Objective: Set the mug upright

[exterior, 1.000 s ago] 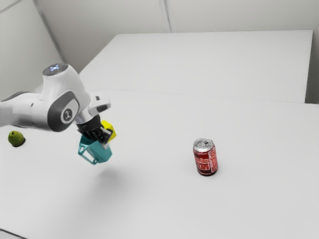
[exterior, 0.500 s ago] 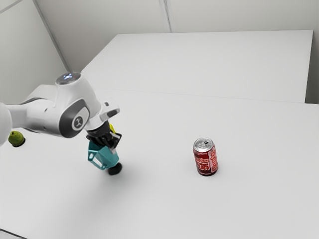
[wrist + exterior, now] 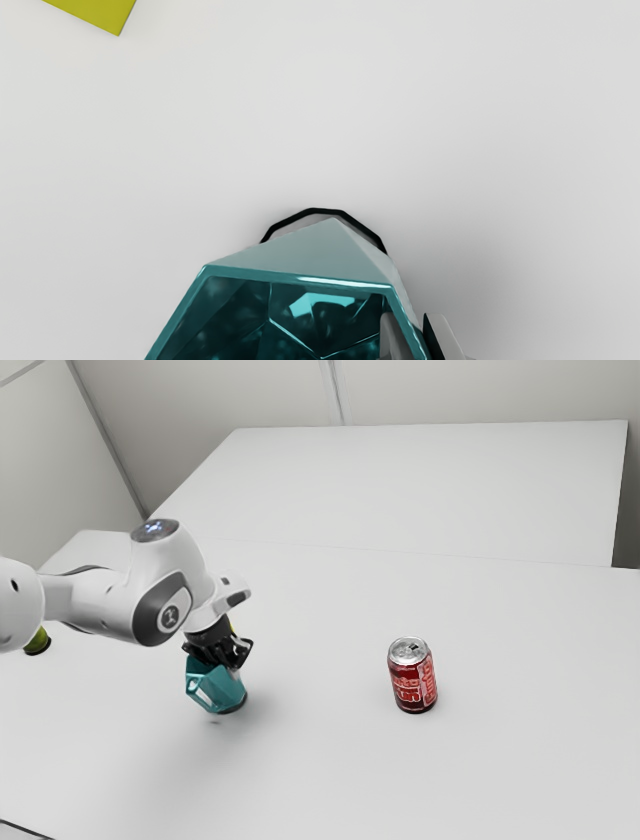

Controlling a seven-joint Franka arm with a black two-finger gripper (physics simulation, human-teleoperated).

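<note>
The teal faceted mug [image 3: 212, 686] is low over the table at the exterior view's left, tilted, with its dark-rimmed base at or close to the surface. My gripper [image 3: 234, 661] holds it from above by the rim. Looking from the hand, I see into the open mouth of the mug [image 3: 280, 285]. The gripper [image 3: 418, 332] is shut on the mug's wall, one finger inside the mouth and the other outside. Whether the base touches the table I cannot tell.
A red soda can [image 3: 412, 676] stands on the white table [image 3: 480, 770], well apart from the mug. A yellow object [image 3: 100, 12] lies beyond the mug, partly behind the hand in the exterior view. The green pear [image 3: 38, 642] is partly behind the arm.
My hand has moved down and toward the exterior view's right, carrying the mug closer to the table. The mug's base has swung down from its earlier, more tilted pose. Can and pear stayed put.
</note>
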